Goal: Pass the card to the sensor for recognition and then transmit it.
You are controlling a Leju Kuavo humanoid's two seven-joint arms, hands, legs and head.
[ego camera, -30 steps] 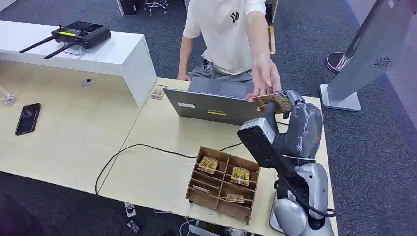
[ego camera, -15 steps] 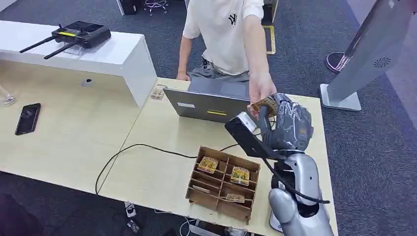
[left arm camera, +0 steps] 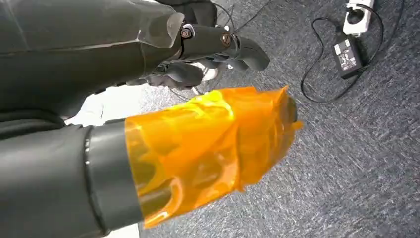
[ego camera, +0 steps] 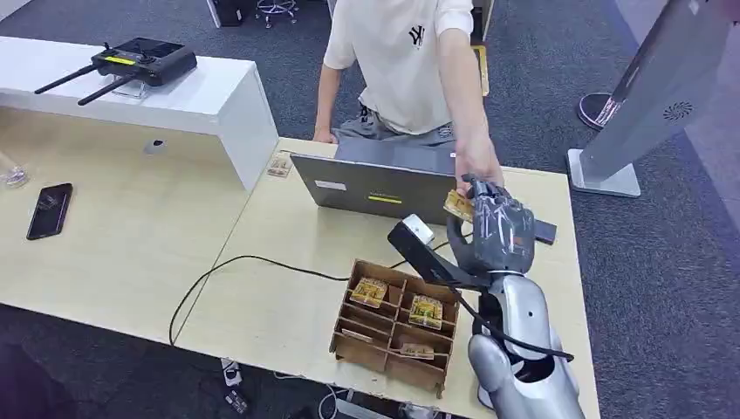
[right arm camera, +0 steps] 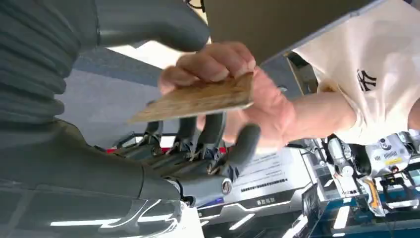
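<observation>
A person's hand (ego camera: 478, 164) reaches over the laptop and grips a small brown card (ego camera: 458, 206) at the fingertips of my right hand (ego camera: 493, 229), above the table's far right. In the right wrist view the person's fingers (right arm camera: 213, 63) pinch the card (right arm camera: 198, 99). My dark fingers (right arm camera: 198, 135) lie just under it and my thumb (right arm camera: 148, 22) stands clear of it. My left hand (left arm camera: 163, 99) hangs over the carpet with its fingers apart and nothing in it. A flat black device (ego camera: 546, 231) lies on the table behind my right hand.
A grey laptop (ego camera: 375, 188) stands at the table's far edge, facing the person in a white shirt (ego camera: 393, 61). A wooden compartment box (ego camera: 397, 323) with several cards sits near the front edge. A black cable (ego camera: 253, 259) crosses the table. A phone (ego camera: 50, 209) lies far left.
My right hand has come down and nearer the table with the card. The person's hand followed it down and now grips the card.
</observation>
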